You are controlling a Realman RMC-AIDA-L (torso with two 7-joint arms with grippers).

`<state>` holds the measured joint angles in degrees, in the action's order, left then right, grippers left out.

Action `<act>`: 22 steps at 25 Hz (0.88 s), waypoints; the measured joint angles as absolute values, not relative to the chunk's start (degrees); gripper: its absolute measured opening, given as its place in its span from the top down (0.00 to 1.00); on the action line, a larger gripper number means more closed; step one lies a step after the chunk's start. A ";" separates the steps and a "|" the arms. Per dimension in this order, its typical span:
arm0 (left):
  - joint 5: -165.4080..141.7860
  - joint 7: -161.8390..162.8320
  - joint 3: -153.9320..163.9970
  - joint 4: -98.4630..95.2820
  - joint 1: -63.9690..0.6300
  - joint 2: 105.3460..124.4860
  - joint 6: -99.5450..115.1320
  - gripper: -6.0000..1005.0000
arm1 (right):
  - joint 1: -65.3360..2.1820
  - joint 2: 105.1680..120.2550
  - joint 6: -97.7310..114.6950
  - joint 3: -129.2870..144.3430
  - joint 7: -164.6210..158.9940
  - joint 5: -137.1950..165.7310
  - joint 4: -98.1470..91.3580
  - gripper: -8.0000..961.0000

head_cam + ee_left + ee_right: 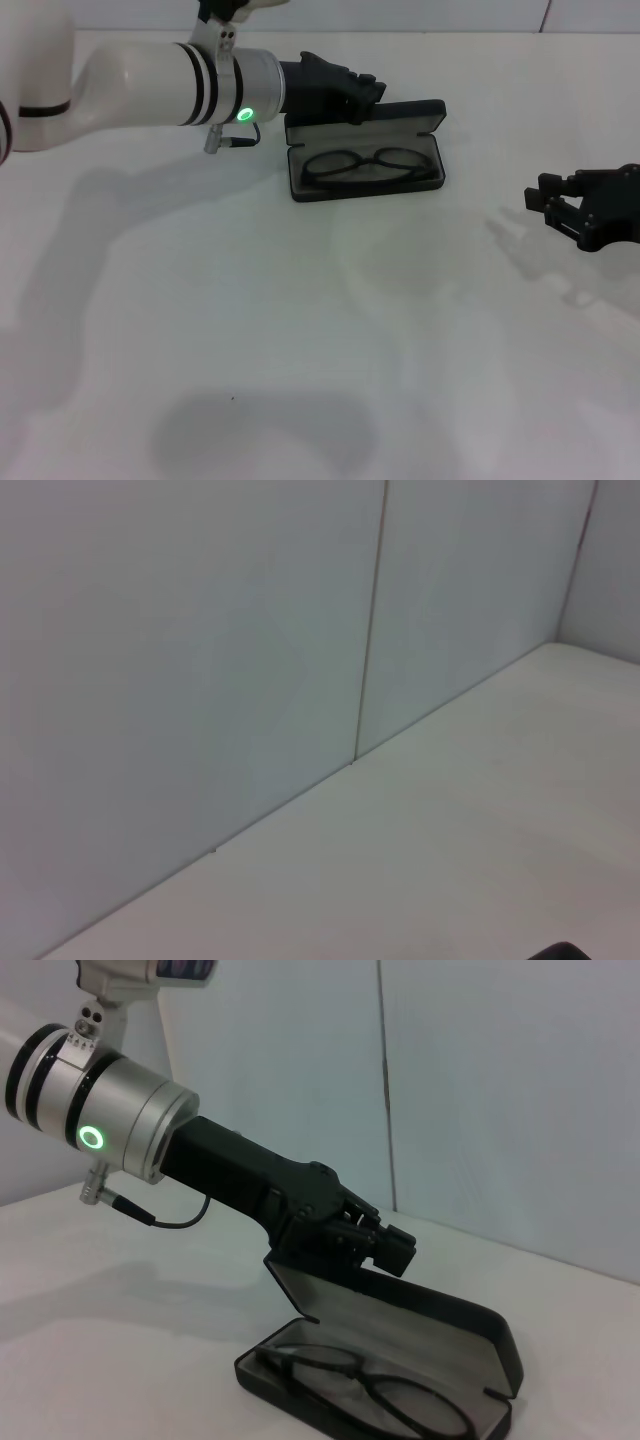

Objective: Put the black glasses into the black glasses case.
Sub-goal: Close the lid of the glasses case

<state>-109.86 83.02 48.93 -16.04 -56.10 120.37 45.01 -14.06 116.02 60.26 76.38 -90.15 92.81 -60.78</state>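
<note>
The black glasses [365, 165] lie folded inside the open black glasses case [300, 190] at the back middle of the table. Its lid [420, 112] stands up behind them. My left gripper [368, 92] is shut and empty, right at the back of the lid near its middle. The right wrist view shows the same: the left gripper [385, 1243] against the raised lid [440, 1325], with the glasses [370, 1395] in the grey-lined tray. My right gripper [545, 205] is open and empty, low over the table at the far right.
The white table [320, 350] stretches from the case to the front edge. A pale wall [250, 630] with a vertical seam stands close behind the case. My left arm [150, 85] reaches across the back left.
</note>
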 joint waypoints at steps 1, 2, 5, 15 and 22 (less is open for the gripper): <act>-109.86 82.89 48.96 -15.95 -56.13 120.40 44.90 0.85 | -14.06 116.02 60.25 76.41 -90.13 92.81 -60.69 0.68; -109.86 82.81 49.04 -15.91 -56.13 120.44 44.87 0.85 | -14.07 116.02 60.23 76.43 -90.10 92.81 -60.53 0.67; -109.86 82.77 49.26 -15.86 -56.11 120.53 44.83 0.85 | -14.07 116.02 60.22 76.46 -90.09 92.81 -60.16 0.67; -108.29 80.82 49.44 -14.28 -55.70 120.59 44.91 0.86 | -14.06 116.02 60.50 76.47 -90.08 92.80 -60.11 0.65; -108.19 80.47 49.64 -13.89 -54.60 120.55 48.31 0.86 | -14.01 116.02 60.60 76.47 -90.08 92.81 -60.12 0.64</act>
